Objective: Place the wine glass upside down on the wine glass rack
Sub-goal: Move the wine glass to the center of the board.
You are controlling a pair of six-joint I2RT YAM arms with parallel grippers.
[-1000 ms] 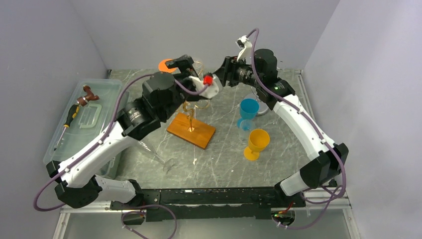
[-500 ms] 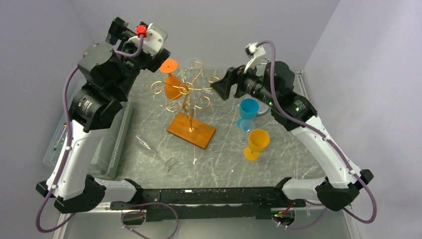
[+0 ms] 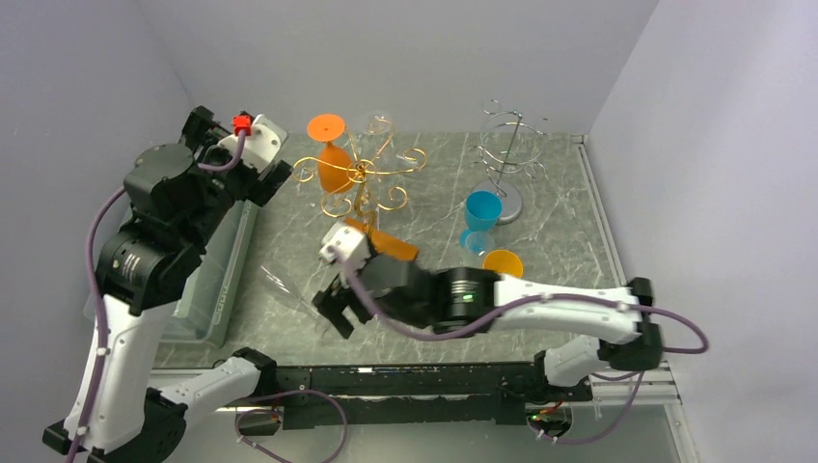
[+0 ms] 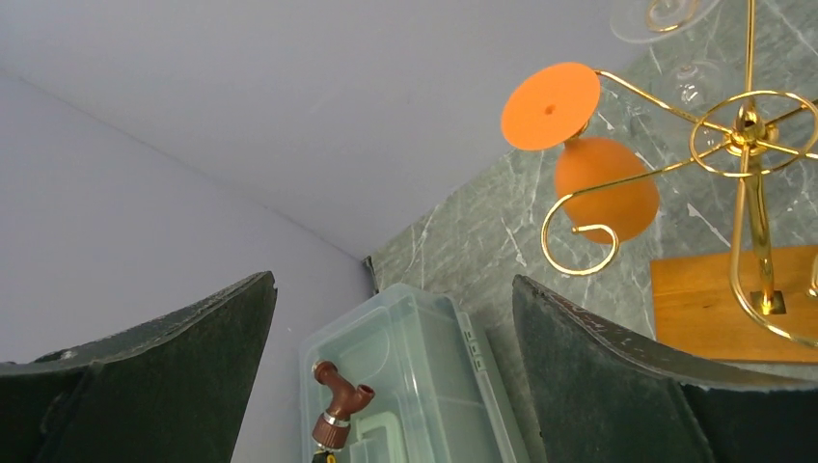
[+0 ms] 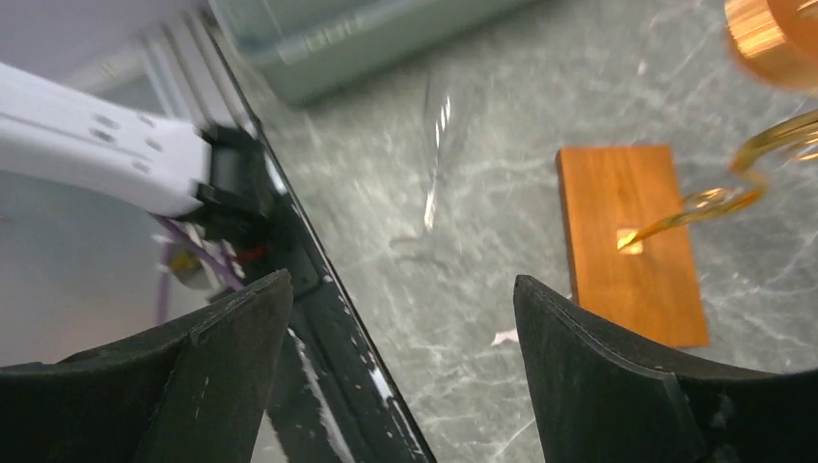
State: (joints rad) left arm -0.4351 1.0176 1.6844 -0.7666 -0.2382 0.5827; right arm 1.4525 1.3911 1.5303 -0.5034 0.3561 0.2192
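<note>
Hovering high over the near side of the bench (image 3: 559, 222), the right pincer (image 3: 334, 311) is spread wide and empty, the clear wine glass (image 3: 287, 285) lying on its side on the marble well below its fingertips. Beyond stands the gold wine glass rack (image 3: 362, 176), an orange glass (image 3: 334, 166) hanging upside down from one arm. At far left the left pincer (image 4: 391, 289), also spread and empty, is raised above a plastic bin (image 4: 415, 367).
</note>
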